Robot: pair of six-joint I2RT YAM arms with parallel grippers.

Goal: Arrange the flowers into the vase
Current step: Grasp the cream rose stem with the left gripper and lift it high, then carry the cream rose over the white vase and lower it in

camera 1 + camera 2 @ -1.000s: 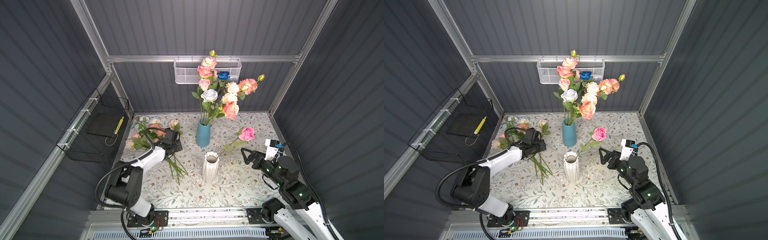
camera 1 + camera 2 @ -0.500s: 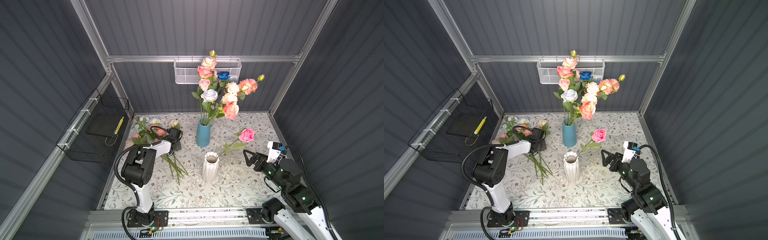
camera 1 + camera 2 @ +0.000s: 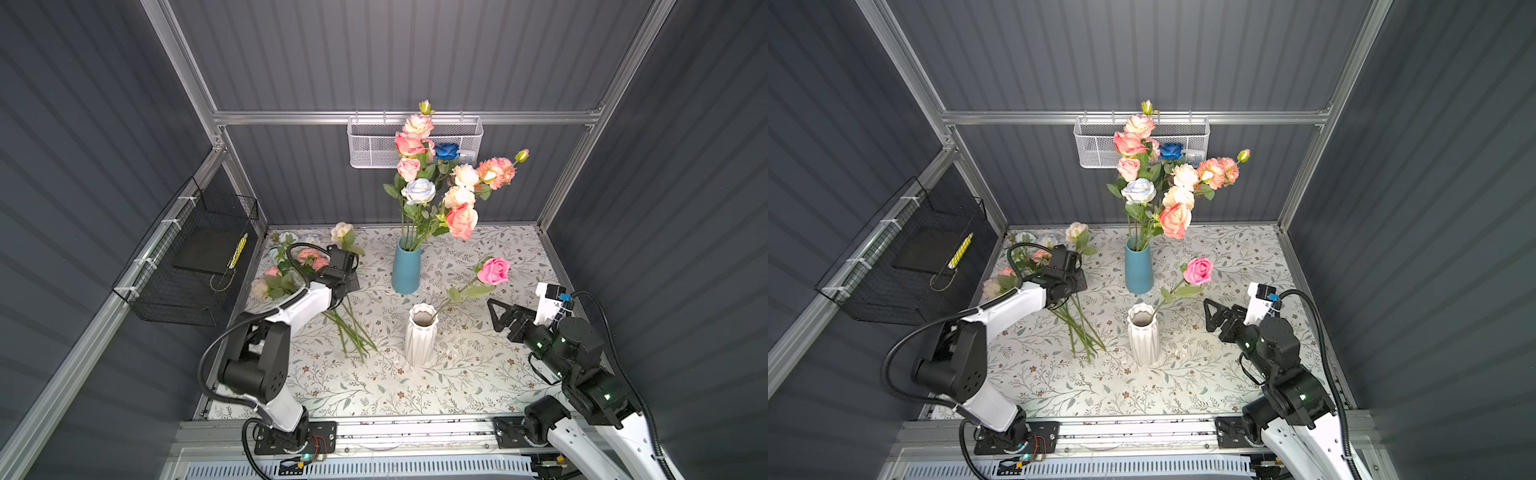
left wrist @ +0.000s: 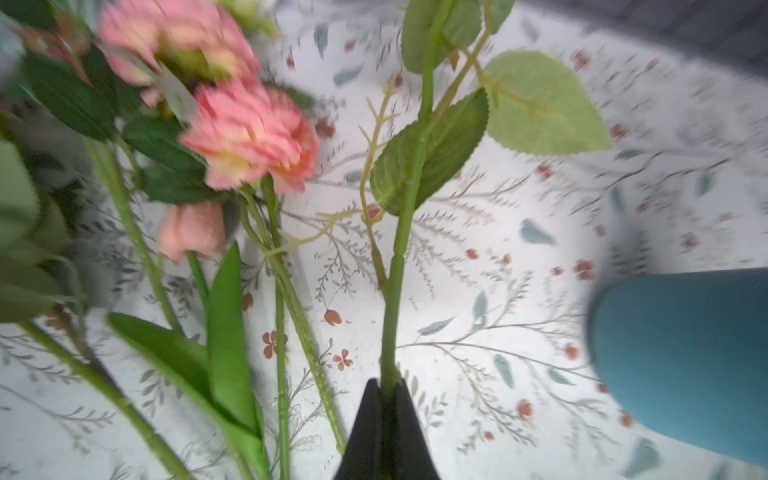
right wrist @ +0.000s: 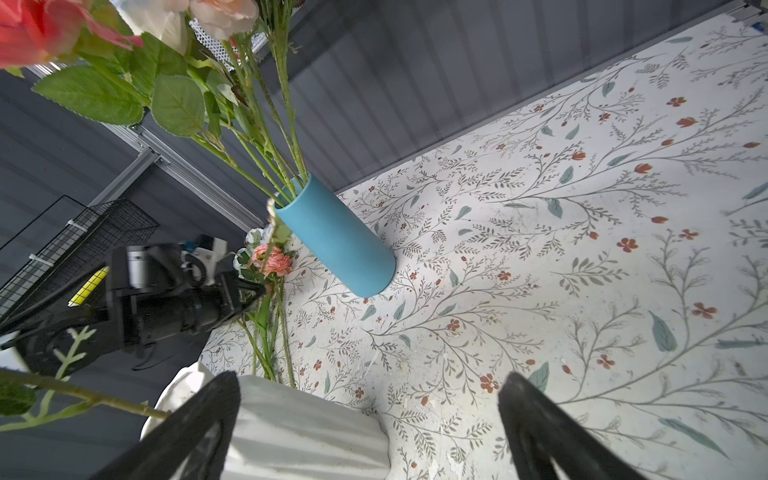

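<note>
Stem (image 4: pixel 394 291) pinched by left tool (image 4: pixel 386 384), long axis straight out past the tips. White vase (image 3: pixel 420 338) off to the right, nearer right tool (image 3: pixel 496 315), spread wide, empty.

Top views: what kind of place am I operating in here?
Probably a purpose-built robot test cell, not a home: grey ribbed wall panels in an aluminium frame, a left arm and right arm bolted to a front rail, and a floral-print table cover.

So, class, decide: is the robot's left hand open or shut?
Shut: the left wrist view shows the left hand clamped on a green flower stem.
</note>
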